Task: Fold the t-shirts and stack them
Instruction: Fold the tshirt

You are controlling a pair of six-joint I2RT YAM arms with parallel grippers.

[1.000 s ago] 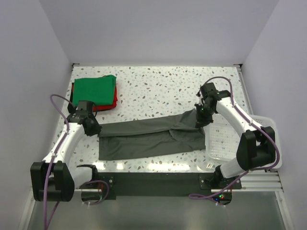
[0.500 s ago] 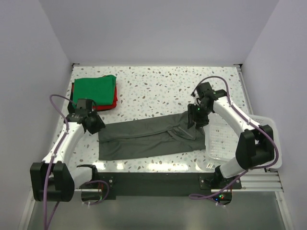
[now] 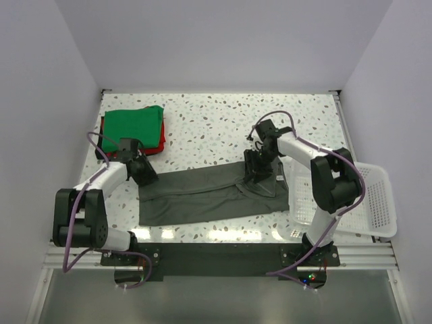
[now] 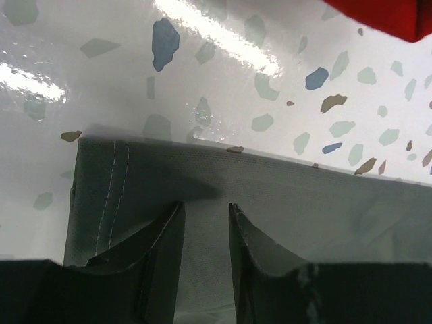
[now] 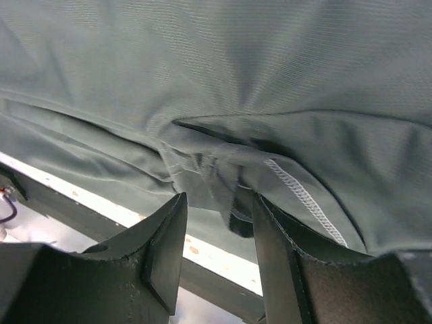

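Right tool open and empty over charcoal t-shirt (image 3: 196,196), now moving leftward; left tool (image 4: 206,214) narrowly parted over corner.

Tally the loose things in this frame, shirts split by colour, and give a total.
grey shirt: 1, spread out
green shirt: 1, folded
red shirt: 1, folded, under the green one
black shirt: 1, folded, under the red one
basket: 1
Total: 5

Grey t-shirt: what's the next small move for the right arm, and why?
Probably carry the right gripper leftward: it is open and empty above the grey t-shirt near its right end, while the left gripper sits at the left end.
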